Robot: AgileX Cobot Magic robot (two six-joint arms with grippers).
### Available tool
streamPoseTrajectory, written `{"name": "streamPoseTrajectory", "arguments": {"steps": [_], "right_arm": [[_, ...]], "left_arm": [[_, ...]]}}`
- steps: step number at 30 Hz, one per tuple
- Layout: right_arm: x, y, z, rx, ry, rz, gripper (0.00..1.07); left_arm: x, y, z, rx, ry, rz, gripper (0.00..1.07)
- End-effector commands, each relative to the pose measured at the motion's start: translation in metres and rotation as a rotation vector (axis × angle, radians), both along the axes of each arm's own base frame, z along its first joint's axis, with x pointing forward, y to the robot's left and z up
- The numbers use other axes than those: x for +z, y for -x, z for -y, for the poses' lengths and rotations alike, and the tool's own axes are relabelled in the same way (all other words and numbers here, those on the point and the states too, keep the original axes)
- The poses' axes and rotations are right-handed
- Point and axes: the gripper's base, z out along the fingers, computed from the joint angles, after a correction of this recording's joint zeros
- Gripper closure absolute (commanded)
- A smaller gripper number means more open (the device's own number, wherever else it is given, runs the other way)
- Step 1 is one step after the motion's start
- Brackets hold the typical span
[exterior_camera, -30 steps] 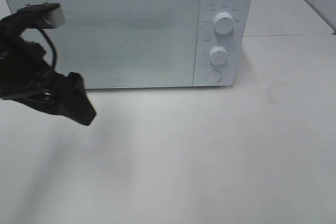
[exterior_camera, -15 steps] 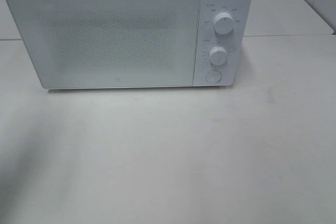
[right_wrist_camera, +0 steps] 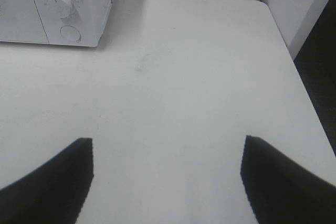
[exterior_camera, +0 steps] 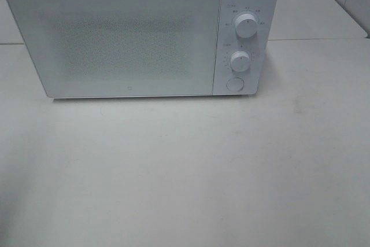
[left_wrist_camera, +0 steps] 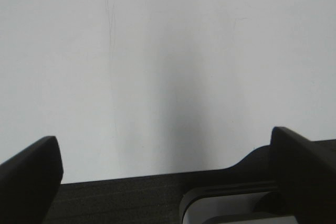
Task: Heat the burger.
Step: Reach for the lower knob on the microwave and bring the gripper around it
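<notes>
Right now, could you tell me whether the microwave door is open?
No, the microwave door sits flush with the control panel, fully closed.

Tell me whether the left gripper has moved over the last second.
Yes. The left gripper was in front of the left end of the microwave; it has since withdrawn leftward, out of the high view entirely.

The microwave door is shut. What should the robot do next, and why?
Probably move the open right claw to the lower knob and turn it. The door is shut, no burger shows on the table, so it may already be inside.
</notes>
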Motion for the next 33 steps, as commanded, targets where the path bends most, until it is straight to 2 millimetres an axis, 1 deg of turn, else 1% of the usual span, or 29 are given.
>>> {"name": "streamPoseTrajectory", "arguments": {"steps": [1, 3, 5, 6, 7, 8, 9, 10, 11, 12, 13, 14, 15, 16, 17, 18, 19, 22, 33], "right_arm": [[0.0, 0.003, 0.0, -0.002, 0.004, 0.032, 0.32], [0.0, 0.003, 0.0, -0.002, 0.004, 0.032, 0.32], [0.0, 0.003, 0.0, -0.002, 0.004, 0.032, 0.32], [0.0, 0.003, 0.0, -0.002, 0.004, 0.032, 0.32], [0.0, 0.003, 0.0, -0.002, 0.004, 0.032, 0.32], [0.0, 0.003, 0.0, -0.002, 0.004, 0.032, 0.32], [0.0, 0.003, 0.0, -0.002, 0.004, 0.032, 0.32], [0.0, 0.003, 0.0, -0.002, 0.004, 0.032, 0.32], [0.0, 0.003, 0.0, -0.002, 0.004, 0.032, 0.32], [0.0, 0.003, 0.0, -0.002, 0.004, 0.032, 0.32], [0.0, 0.003, 0.0, -0.002, 0.004, 0.032, 0.32], [0.0, 0.003, 0.0, -0.002, 0.004, 0.032, 0.32], [0.0, 0.003, 0.0, -0.002, 0.004, 0.032, 0.32], [0.0, 0.003, 0.0, -0.002, 0.004, 0.032, 0.32], [0.0, 0.003, 0.0, -0.002, 0.004, 0.032, 0.32], [0.0, 0.003, 0.0, -0.002, 0.004, 0.032, 0.32], [0.0, 0.003, 0.0, -0.002, 0.004, 0.032, 0.32], [0.0, 0.003, 0.0, -0.002, 0.004, 0.028, 0.32], [0.0, 0.002, 0.0, -0.002, 0.004, 0.024, 0.32]], "left_arm": [[-0.006, 0.013, -0.001, 0.012, 0.001, 0.04, 0.06], [-0.013, 0.028, -0.001, 0.012, 0.001, 0.08, 0.06], [-0.016, 0.032, -0.001, 0.012, 0.002, 0.089, 0.06], [-0.018, 0.04, -0.001, 0.012, 0.004, 0.159, 0.06], [-0.018, 0.04, -0.001, 0.012, 0.004, 0.159, 0.06], [-0.018, 0.045, 0.0, 0.012, 0.005, 0.195, 0.06], [-0.015, 0.055, -0.001, 0.012, 0.004, 0.26, 0.06], [-0.015, 0.055, -0.001, 0.012, 0.004, 0.26, 0.06], [-0.014, 0.06, -0.001, 0.012, 0.004, 0.296, 0.06], [-0.012, 0.071, -0.001, 0.012, 0.002, 0.363, 0.06], [-0.012, 0.071, -0.001, 0.012, 0.002, 0.363, 0.06], [-0.012, 0.077, -0.001, 0.013, 0.001, 0.4, 0.06], [-0.011, 0.088, -0.001, 0.013, 0.001, 0.475, 0.06], [-0.011, 0.088, -0.001, 0.013, 0.001, 0.475, 0.06], [-0.011, 0.099, -0.001, 0.012, 0.001, 0.542, 0.06], [-0.011, 0.099, -0.001, 0.012, 0.001, 0.542, 0.06], [-0.011, 0.105, -0.001, 0.01, -0.003, 0.579, 0.06], [-0.011, 0.102, -0.001, -0.008, -0.017, 0.561, 0.06], [-0.011, 0.102, -0.001, -0.007, -0.016, 0.561, 0.06]]}}
